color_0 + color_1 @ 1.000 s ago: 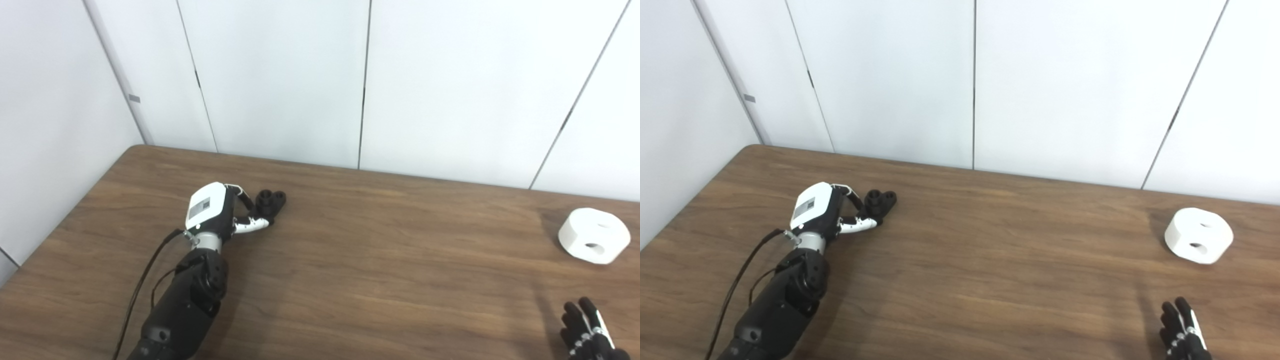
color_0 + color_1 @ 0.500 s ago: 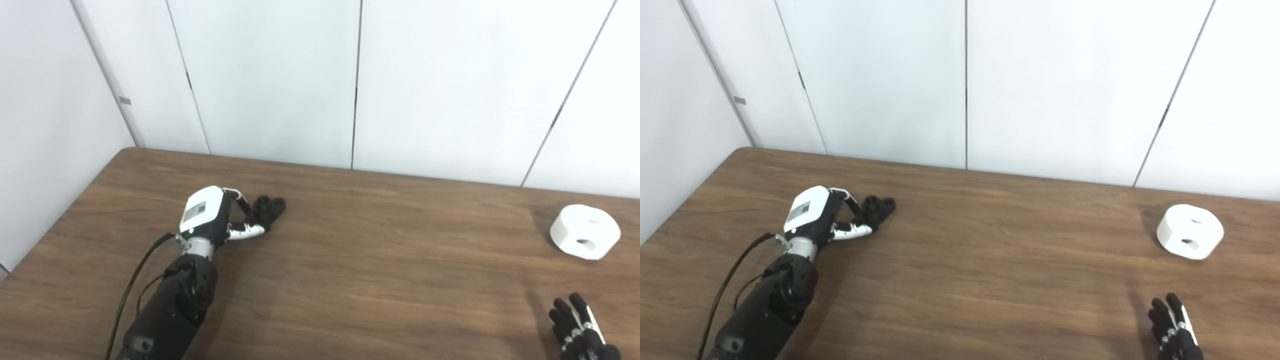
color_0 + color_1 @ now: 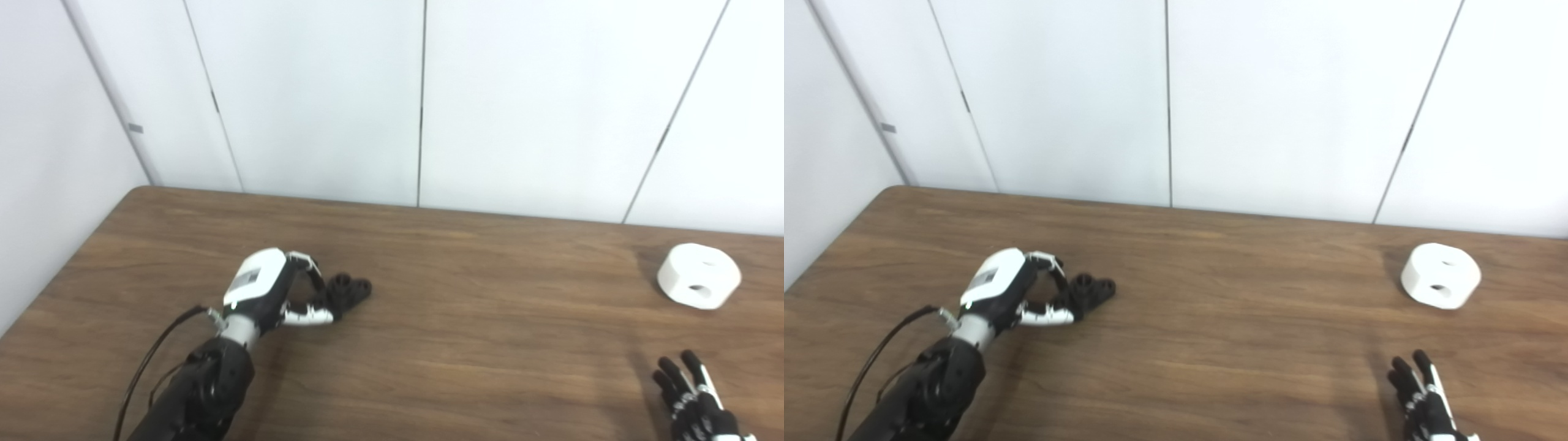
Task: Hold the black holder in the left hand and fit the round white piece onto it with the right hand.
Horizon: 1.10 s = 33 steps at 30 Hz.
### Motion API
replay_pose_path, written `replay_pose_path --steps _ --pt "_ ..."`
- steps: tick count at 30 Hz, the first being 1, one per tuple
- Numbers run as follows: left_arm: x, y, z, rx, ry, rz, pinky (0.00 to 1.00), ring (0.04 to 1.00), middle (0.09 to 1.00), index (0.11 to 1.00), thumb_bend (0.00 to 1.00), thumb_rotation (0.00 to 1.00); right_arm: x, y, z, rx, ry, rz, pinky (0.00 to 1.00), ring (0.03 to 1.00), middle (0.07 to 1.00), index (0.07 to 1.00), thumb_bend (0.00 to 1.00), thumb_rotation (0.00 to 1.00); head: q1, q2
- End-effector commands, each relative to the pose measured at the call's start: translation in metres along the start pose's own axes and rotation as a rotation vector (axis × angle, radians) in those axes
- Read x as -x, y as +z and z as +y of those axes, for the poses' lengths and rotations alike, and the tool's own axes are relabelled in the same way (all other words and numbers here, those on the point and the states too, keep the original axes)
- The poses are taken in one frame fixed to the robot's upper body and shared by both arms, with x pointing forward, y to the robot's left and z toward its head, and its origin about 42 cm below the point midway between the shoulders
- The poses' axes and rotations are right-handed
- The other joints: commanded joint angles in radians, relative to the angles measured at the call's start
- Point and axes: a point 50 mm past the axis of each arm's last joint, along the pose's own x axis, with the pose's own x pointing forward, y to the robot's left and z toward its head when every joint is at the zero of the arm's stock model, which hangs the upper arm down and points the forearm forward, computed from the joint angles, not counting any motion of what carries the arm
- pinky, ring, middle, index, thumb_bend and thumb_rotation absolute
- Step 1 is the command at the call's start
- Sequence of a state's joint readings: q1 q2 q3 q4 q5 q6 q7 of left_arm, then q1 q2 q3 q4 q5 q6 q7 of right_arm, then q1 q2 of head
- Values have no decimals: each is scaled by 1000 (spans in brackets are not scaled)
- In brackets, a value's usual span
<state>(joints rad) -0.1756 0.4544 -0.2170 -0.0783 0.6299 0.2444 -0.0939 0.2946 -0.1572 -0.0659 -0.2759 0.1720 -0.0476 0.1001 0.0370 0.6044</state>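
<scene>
The black holder (image 3: pixel 349 290), a small dark piece with round sockets, sits in the fingers of my left hand (image 3: pixel 275 294) at the table's left, thumb below it and fingers curled over its near end. Whether it rests on the wood or hangs just above, I cannot tell. The round white piece (image 3: pixel 698 275), a thick disc with a hole in its side and one on top, lies alone at the far right. My right hand (image 3: pixel 692 398) is low at the bottom right edge, fingers spread and holding nothing, well short of the white piece.
The brown wooden table (image 3: pixel 465 343) fills the lower half of both views, with white wall panels (image 3: pixel 318 98) right behind its far edge. A black cable (image 3: pixel 147 367) trails along my left forearm.
The camera has turned right. Beyond that shift, my left hand has pulled the black holder nearer and to the right across the table. The white piece has stayed put.
</scene>
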Motion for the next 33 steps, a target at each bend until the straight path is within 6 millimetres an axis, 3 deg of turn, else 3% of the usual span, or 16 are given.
replay_pose_path --steps 1,8,17,25,28,33 --pt "7 12 -11 42 -112 -62 763 878 822 487 513 50 -3 -1 8 -2 18 -2 1000 933 933 1000 652 979 -12 0" --pt "16 26 -22 36 -153 -160 743 864 797 487 513 51 -8 -2 16 -15 3 7 1000 909 914 1000 636 972 -57 5" --pt "32 47 -39 20 -242 -274 728 851 801 487 514 52 -10 5 25 -2 -1 9 1000 931 922 1000 628 1000 -89 48" --pt "51 71 -51 -20 -319 -339 767 861 814 489 513 55 -11 18 30 -3 2 -2 1000 924 919 1000 614 1000 -126 141" --pt "55 79 -54 -24 -328 -364 773 862 813 489 514 54 -12 22 31 -7 5 -8 1000 926 921 1000 629 993 -134 160" --pt "64 84 -65 -23 -324 -425 795 877 808 489 512 57 -12 25 33 26 -6 3 1000 923 921 1000 659 1000 -150 138"
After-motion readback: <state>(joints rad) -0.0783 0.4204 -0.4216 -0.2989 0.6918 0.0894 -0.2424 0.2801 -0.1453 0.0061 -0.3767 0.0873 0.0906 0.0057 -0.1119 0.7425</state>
